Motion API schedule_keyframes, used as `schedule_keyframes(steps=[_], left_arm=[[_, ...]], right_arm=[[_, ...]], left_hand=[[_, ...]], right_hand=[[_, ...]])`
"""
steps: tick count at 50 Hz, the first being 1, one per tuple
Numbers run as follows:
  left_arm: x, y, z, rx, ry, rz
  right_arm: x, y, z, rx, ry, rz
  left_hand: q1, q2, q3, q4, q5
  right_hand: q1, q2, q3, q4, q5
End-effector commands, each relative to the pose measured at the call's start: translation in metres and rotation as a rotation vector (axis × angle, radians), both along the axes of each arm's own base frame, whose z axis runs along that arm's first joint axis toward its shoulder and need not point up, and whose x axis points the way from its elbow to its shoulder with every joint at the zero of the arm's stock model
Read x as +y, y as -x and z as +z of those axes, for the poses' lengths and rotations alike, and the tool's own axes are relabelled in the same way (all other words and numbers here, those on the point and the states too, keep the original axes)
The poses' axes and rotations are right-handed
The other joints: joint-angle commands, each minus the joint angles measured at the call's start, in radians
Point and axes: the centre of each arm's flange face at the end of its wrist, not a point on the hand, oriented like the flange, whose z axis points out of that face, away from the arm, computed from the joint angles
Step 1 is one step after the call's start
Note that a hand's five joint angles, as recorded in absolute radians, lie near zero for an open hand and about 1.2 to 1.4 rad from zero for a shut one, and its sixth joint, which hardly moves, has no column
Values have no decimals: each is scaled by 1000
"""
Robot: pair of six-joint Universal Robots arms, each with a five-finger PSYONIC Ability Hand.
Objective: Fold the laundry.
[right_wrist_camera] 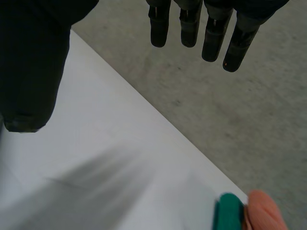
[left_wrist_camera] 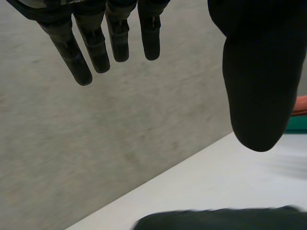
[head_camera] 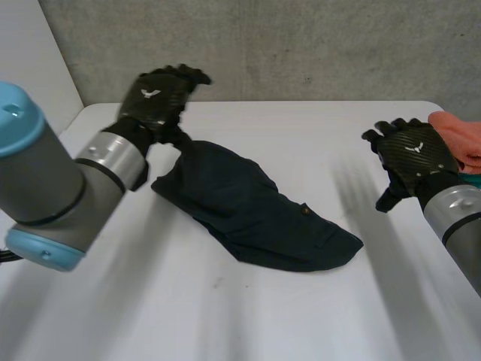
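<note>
A dark navy garment (head_camera: pixel 255 210) lies crumpled on the white table (head_camera: pixel 248 316), running from the back left toward the middle. My left hand (head_camera: pixel 154 98) hovers over its back-left corner, where the cloth rises in a peak toward the wrist. In the left wrist view that hand (left_wrist_camera: pixel 98 45) is open, its fingers straight and thumb spread, with nothing between them; the garment (left_wrist_camera: pixel 220 219) lies below the palm. My right hand (head_camera: pixel 409 154) hangs over bare table to the right of the garment. Its fingers (right_wrist_camera: pixel 189 24) are straight and hold nothing.
A salmon-pink cloth (head_camera: pixel 458 139) rests on something teal (head_camera: pixel 470 180) at the table's right edge, just beyond my right hand; both appear past its fingertips, the teal (right_wrist_camera: pixel 229 211) beside the pink (right_wrist_camera: pixel 261 211). A grey concrete wall (head_camera: pixel 301 45) backs the table.
</note>
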Motion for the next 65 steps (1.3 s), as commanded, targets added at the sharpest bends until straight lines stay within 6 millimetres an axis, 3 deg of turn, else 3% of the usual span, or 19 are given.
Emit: schedule_keyframes(steps=[1, 5, 10, 16, 20, 25, 29, 36, 44, 45, 46, 51, 57, 61, 65], left_arm=[[-43, -35, -16, -58, -4, 121], [-77, -58, -37, -129, -24, 199], [-94, -63, -69, -173, -116, 192], [-91, -58, -96, -202, -242, 95], [-86, -56, -100, -205, -269, 71], [-84, -53, -100, -204, -269, 67], [-82, -51, -101, -203, -271, 64], [-72, -41, -105, -210, -285, 36], [-57, -25, -109, -224, -292, -11], [-55, -23, -109, -226, -292, -17], [-54, -21, -109, -227, -291, -22], [-41, -11, -113, -238, -303, -58], [-25, 0, -120, -259, -308, -90], [-28, 6, -119, -253, -263, -61], [-36, 10, -131, -253, -234, -32]], right_arm=[[12, -27, 25, -26, -62, 113], [1, -51, 23, -94, -162, 163], [-4, -87, 24, -127, -240, 234], [-14, -109, 2, -110, -330, 260], [-17, -115, -16, -81, -376, 256], [-7, -124, -30, -58, -410, 284], [0, -126, -40, -41, -439, 293], [7, -123, -49, 16, -447, 291], [7, -117, -53, 105, -398, 252], [7, -117, -54, 116, -393, 254], [7, -116, -54, 120, -392, 253], [4, -113, -51, 110, -376, 245], [15, -108, -30, 82, -335, 252], [22, -104, -20, 68, -312, 253], [26, -103, -25, 66, -314, 254]], left_hand=[[-22, -4, -13, -6, 10], [-22, -4, -13, -6, 10], [-19, -1, -10, -3, 13], [-13, 5, -4, 3, 19], [-1, 16, 7, 15, 31], [-1, 16, 7, 15, 31], [-1, 16, 7, 15, 31], [2, 19, 10, 18, 34], [43, 60, 51, 58, 75], [63, 81, 72, 79, 95], [72, 90, 81, 88, 104], [145, 163, 154, 161, 177], [146, 163, 154, 161, 177], [146, 163, 154, 161, 177], [151, 169, 160, 167, 183]], right_hand=[[-30, -50, -39, -64, -58], [-30, -50, -39, -64, -58], [-30, -50, -39, -64, -58], [-30, -50, -39, -64, -58], [-30, -50, -39, -64, -58], [-30, -50, -39, -64, -58], [-29, -49, -38, -63, -57], [179, 160, 170, 146, 151], [886, 867, 877, 853, 858], [1155, 1135, 1145, 1121, 1127], [1191, 1172, 1182, 1158, 1163], [1192, 1172, 1182, 1158, 1164], [1192, 1172, 1182, 1158, 1164], [1192, 1172, 1182, 1158, 1164], [1192, 1172, 1182, 1158, 1164]])
